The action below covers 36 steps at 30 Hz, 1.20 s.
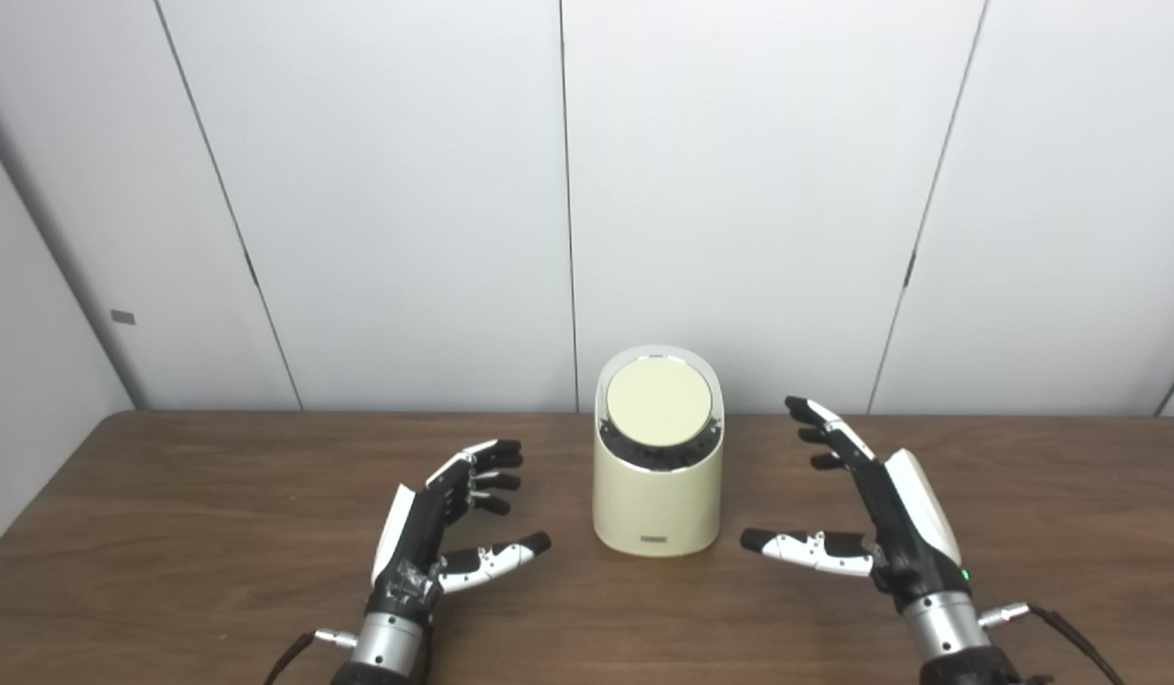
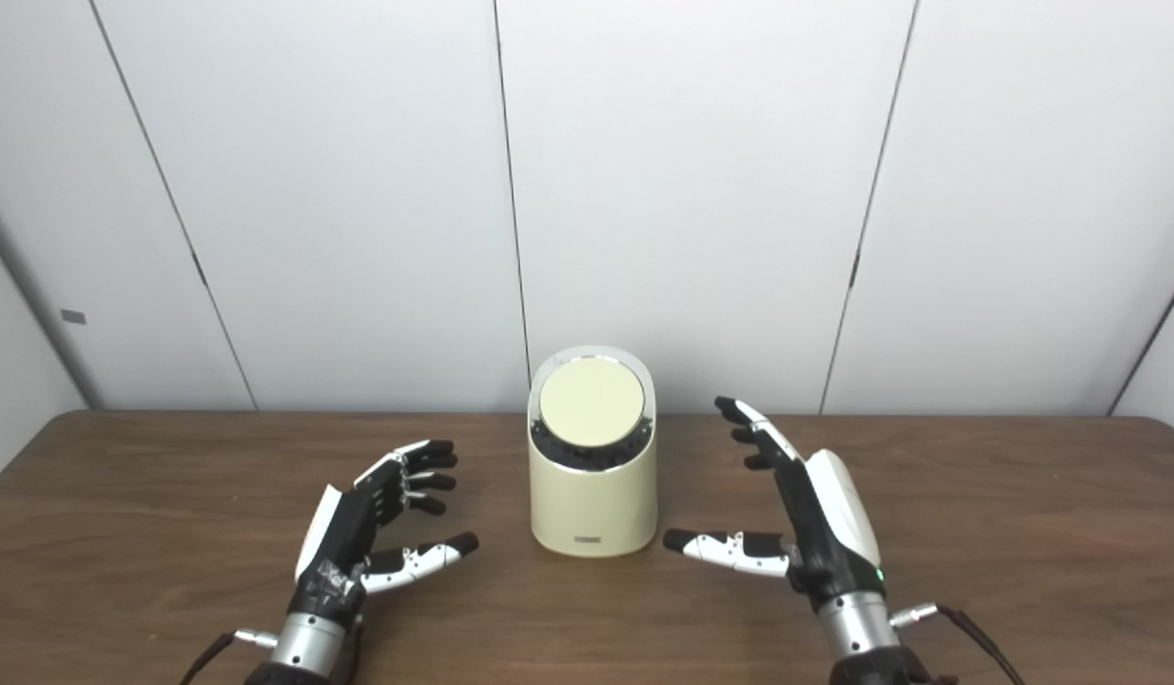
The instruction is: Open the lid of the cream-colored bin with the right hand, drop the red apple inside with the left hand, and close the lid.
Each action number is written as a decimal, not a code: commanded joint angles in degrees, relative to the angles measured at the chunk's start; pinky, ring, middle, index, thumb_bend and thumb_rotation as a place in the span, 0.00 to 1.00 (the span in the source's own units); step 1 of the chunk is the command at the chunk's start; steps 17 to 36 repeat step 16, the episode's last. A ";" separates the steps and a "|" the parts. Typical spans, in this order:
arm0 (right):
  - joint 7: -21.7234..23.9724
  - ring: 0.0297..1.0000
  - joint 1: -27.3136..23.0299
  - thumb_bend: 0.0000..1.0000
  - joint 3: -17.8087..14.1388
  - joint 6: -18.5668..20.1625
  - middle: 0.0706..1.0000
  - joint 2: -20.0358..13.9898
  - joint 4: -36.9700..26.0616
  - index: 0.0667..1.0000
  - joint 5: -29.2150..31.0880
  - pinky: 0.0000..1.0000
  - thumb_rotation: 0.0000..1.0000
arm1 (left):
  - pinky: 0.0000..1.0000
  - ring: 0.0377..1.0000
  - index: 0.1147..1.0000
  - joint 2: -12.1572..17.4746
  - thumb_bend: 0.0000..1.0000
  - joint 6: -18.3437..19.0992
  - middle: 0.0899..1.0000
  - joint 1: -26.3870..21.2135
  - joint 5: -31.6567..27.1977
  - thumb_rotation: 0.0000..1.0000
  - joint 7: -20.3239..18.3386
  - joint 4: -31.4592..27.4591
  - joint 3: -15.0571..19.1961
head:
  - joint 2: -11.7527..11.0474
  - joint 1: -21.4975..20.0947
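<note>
On table [image 1: 216, 495], cream bin [image 1: 657, 499] (lid [image 1: 659, 401] closed) sits btwn left hand [image 1: 435, 533] & right hand [image 1: 882, 518], both spread wide, holding nothing.

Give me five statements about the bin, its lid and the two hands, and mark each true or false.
1. The lid of the cream-colored bin is closed. True.
2. The left hand holds a red apple. False: it is open and holds nothing, and no apple shows in either view.
3. The right hand grips the lid. False: it is open, to the right of the bin, apart from it.
4. The bin stands upright on the wooden table between the two hands. True.
5. The bin lies tipped on its side. False: it stands on its base, with its slanted top facing the cameras.
</note>
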 commanded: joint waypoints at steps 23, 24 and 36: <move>-2.69 0.81 -0.28 0.74 -1.40 -3.04 0.85 -0.06 0.75 0.85 2.45 0.73 0.36 | 0.61 0.71 0.77 0.67 0.71 2.44 0.75 1.46 0.74 0.00 0.02 -4.36 0.14 | -0.21 -0.92; -2.69 0.81 -0.28 0.74 -1.40 -3.04 0.85 -0.06 0.75 0.85 2.45 0.73 0.36 | 0.61 0.71 0.77 0.67 0.71 2.44 0.75 1.46 0.74 0.00 0.02 -4.36 0.14 | -0.21 -0.92; -2.69 0.81 -0.28 0.74 -1.40 -3.04 0.85 -0.06 0.75 0.85 2.45 0.73 0.36 | 0.61 0.71 0.77 0.67 0.71 2.44 0.75 1.46 0.74 0.00 0.02 -4.36 0.14 | -0.21 -0.92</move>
